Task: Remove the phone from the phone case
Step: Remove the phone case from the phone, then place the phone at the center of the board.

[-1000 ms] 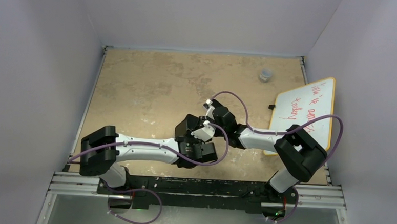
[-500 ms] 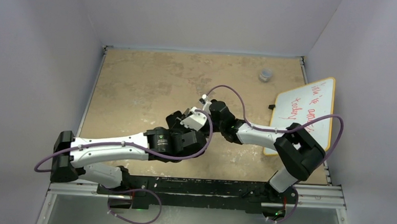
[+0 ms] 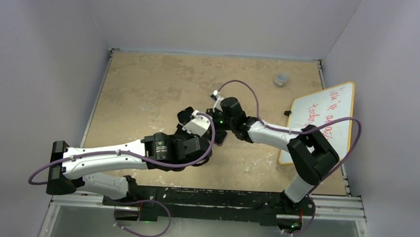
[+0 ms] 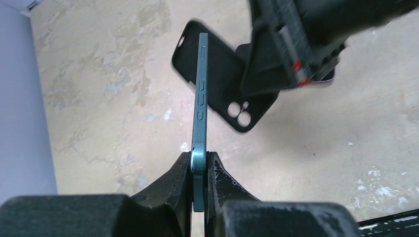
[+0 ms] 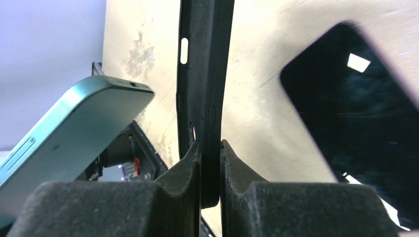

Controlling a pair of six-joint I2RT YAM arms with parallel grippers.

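while the left end effector [image 4: 198, 170] pinches the teal phone [image 4: 199, 89] by one short end, long axis toward 12 o'clock, the right end effector [image 5: 210, 170] clamps the empty black phone case [image 5: 203, 69] just beyond at 1 o'clock; they look separated, above the table [image 4: 99, 98].

Both arms share one build: the left arm [image 3: 108, 154] and the right arm [image 3: 269, 133] have white tubular links joined by chunky black joint housings, mounted on a black base rail [image 3: 209, 197]. A thin purple cable [image 3: 237, 81] follows each arm outward from the rail, looping free at the end far from the rail. The left gripper [image 4: 200, 159] has matte black, grainy wedge fingers [image 4: 170, 187]; the right gripper [image 5: 210, 148] has the same dark fingers [image 5: 180, 173], with small red marks [image 4: 298, 69] on its body
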